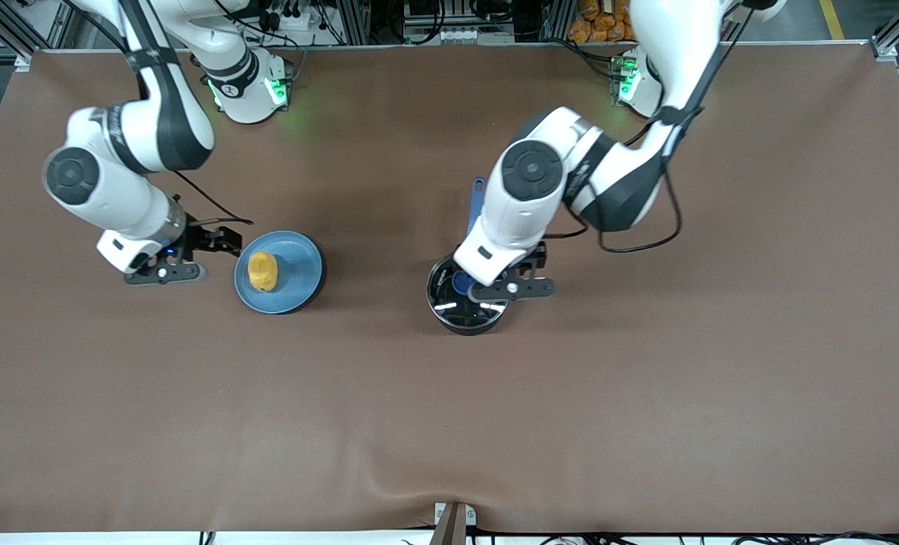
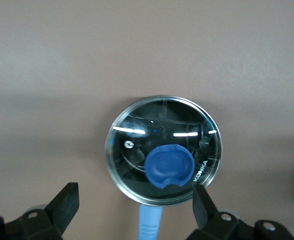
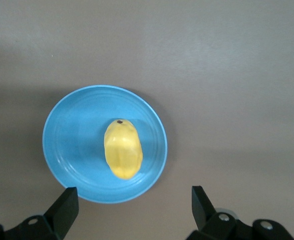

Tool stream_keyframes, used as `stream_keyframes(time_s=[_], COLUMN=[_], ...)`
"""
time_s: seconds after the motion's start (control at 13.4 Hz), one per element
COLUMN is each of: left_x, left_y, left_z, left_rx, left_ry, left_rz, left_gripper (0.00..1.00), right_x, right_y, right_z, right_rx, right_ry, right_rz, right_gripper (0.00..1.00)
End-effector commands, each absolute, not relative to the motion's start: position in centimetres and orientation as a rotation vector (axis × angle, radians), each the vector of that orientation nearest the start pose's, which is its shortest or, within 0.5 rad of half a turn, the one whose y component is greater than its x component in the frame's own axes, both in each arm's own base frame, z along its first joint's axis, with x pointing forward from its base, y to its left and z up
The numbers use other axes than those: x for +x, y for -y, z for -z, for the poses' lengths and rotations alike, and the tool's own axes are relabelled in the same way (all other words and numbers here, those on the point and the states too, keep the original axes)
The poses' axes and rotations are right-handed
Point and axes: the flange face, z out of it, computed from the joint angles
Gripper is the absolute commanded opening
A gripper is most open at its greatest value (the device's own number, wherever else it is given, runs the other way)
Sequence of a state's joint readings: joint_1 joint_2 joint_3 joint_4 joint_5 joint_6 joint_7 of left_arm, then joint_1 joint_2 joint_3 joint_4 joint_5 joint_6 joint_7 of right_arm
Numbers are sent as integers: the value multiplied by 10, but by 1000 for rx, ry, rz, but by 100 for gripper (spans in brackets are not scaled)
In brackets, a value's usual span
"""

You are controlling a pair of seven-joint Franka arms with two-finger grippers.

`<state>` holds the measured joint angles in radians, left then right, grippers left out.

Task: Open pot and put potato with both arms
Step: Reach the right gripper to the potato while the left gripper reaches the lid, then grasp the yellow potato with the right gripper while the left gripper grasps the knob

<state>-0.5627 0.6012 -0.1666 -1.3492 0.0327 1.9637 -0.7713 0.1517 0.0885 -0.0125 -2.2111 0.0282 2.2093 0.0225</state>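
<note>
Jaws spread and empty on both arms. Right gripper [image 1: 222,241] hovers just beside the blue plate [image 1: 306,261] carrying the potato [image 1: 262,271], whose long axis runs toward the robots. Left gripper [image 1: 511,281] hangs over the lidded pot [image 1: 449,314], handle [image 1: 475,206] pointing toward the bases. Lid removal seems in hand; next it must descend onto the knob [image 2: 170,166].

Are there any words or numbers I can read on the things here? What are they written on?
"KONKA": white letters on the glass lid of the pot, beside the blue knob, read in the left wrist view.
In the front view the same lettering is too small to read.
The plate and the potato carry no writing.
</note>
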Motion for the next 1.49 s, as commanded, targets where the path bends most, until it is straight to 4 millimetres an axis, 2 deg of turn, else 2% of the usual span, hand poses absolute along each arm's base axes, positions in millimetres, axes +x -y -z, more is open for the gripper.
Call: stream_keyframes(time_s=[0.0,0.22,0.52,0.75,1.05,1.42], left_x=[559,549,546,548,551,551], left_y=[481,498,501,502,500,502], left_z=[-356,-327,-312,-303,-302,-303], left_rx=[-3182,-3175,-3147,-3154,-3161,-3161], left_ry=[110,116,89,95,104,96], left_rz=[5,-8,13,23,31,45], left_gripper=[100,100,100,100,100,100], right_x=[527,530,524,522,520,512], right_y=[-86,-102,-103,-102,-100,-92], right_z=[-297,-253,-220,-213,-189,-183], right_rx=[-3098,-3099,-3104,-3105,-3109,-3111], right_ry=[138,172,180,176,171,150], right_rz=[-135,-123,-87,-87,-91,-121], right_gripper=[100,100,100,100,100,100])
